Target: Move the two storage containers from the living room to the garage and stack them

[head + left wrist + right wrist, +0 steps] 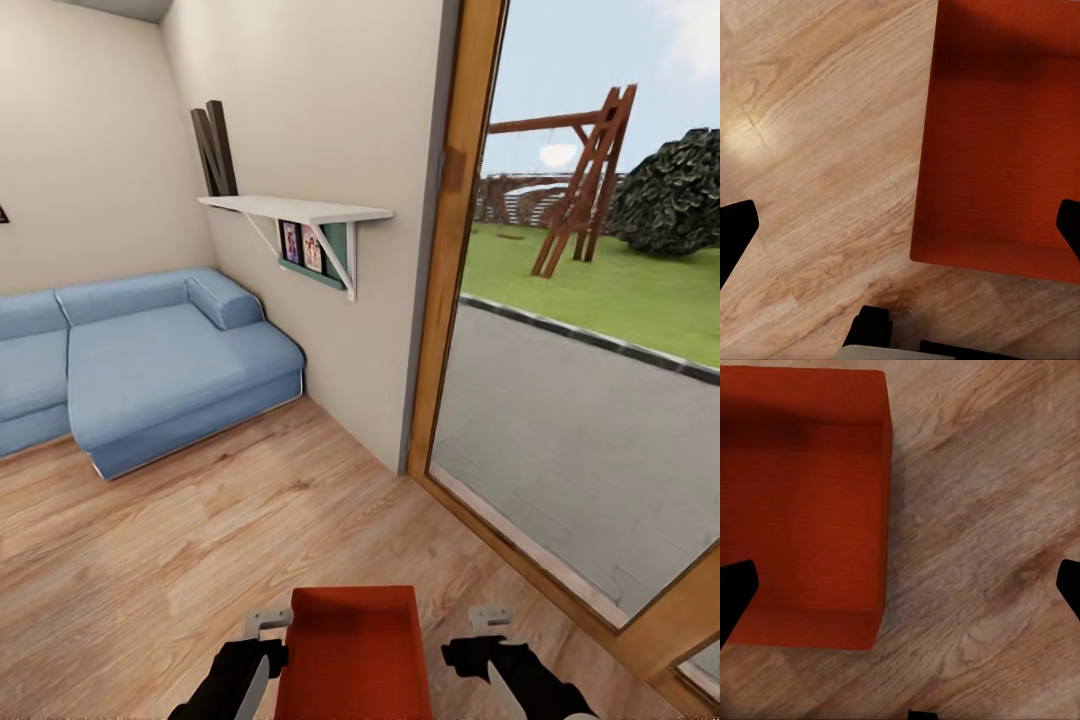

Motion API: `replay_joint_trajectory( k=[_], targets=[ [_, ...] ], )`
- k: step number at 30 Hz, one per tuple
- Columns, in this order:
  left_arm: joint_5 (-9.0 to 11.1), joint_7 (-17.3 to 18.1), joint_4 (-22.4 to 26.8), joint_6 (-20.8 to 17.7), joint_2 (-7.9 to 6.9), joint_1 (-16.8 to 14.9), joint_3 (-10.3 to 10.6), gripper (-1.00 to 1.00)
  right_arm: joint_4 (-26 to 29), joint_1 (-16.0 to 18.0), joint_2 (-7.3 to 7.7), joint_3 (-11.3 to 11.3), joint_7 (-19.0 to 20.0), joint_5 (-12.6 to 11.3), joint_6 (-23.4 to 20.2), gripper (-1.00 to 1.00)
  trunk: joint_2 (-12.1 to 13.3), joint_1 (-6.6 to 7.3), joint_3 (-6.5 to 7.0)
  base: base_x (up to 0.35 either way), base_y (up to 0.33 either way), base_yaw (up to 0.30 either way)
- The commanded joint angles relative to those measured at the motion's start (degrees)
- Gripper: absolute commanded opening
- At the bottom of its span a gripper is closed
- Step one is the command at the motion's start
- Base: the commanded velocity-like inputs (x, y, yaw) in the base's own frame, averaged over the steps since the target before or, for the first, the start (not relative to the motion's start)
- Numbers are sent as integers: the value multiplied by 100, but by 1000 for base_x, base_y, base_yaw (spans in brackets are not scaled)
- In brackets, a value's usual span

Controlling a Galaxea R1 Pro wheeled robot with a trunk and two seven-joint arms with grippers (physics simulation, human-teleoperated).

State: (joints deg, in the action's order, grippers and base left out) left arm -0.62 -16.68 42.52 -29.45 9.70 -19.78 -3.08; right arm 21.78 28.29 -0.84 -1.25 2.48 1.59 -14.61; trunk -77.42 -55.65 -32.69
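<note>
One red-orange storage container [352,655] sits low in front of me over the living room's light wood planks [200,540], open side up. My left gripper [262,655] is close against its left wall and my right gripper [492,655] is close to its right wall. In the left wrist view the container [1001,142] lies under one side of the open left gripper [900,232], with one black fingertip [1070,225] over its floor. The right gripper [900,592] is open too, with the container [802,502] under one fingertip [735,592]. The garage is out of view.
A blue sofa [150,365] fills the far left corner. A white wall shelf [300,210] with picture frames juts from the beige wall [380,330] ahead. A wood-framed glass door [445,300] on the right looks onto a driveway, lawn and swing frame.
</note>
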Motion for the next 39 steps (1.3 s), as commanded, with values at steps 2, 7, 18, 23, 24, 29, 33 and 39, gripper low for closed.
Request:
replay_joint_trajectory(
  k=[2,7,18,23,24,29,33,39],
  targets=[
    [-6,-3,4,-32,0,-4,-11,100,-5,1,-22,-14,14,23,-23,100,-85,-44,-61,0,0,0],
    [-3,-4,2,-34,12,-1,-9,100,-22,1,-64,-16,89,34,-24,100,-286,-154,-197,0,0,0],
    [-1,-3,-61,-23,14,-1,-8,100,-19,1,-66,-7,335,77,28,100,-727,-396,-495,0,0,0],
    [0,-2,-70,-25,21,-2,-8,100,-18,1,-66,1,332,69,134,100,-927,-506,-631,0,0,0],
    [0,-2,-73,-25,22,-3,-8,100,-19,1,-66,1,332,69,146,100,-967,-528,-658,0,0,0],
    [0,37,-74,-25,23,-5,-8,100,-21,1,-66,2,332,74,167,100,-1168,-637,-794,0,0,0],
    [0,215,-72,-25,23,-7,-8,100,-22,1,-66,2,332,80,169,100,-1328,-725,-903,0,0,30],
    [-6,243,-69,-26,15,-5,-8,100,-18,1,-66,-4,295,108,169,100,-1569,-857,-1066,0,0,32]
  ],
)
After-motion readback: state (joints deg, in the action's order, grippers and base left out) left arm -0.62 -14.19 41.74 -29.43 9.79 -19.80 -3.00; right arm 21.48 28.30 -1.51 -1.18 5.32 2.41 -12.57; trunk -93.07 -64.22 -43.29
